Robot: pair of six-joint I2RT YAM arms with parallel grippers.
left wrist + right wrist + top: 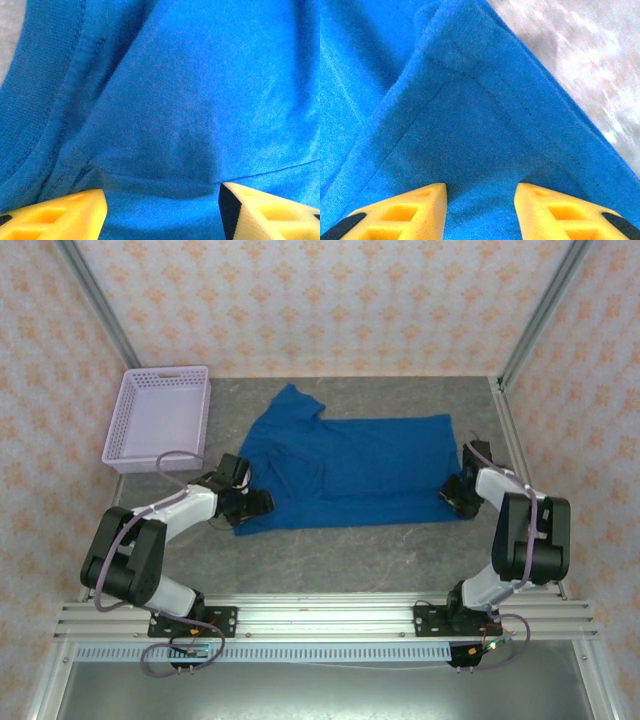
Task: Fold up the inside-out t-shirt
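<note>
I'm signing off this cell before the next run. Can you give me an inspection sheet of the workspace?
Surface: grey table, no spills seen.
Job's things: blue t-shirt partly folded mid-table, one sleeve pointing to the far side.
Clutter: lavender basket at the far left, apart from the t-shirt.
Grippers: left gripper open over the t-shirt's left end; right gripper open astride a hem corner at the right end.
Cables: light purple cables loop along both arms and below the bases, off the t-shirt.
Surroundings: patterned walls, metal frame; nothing else seen.
</note>
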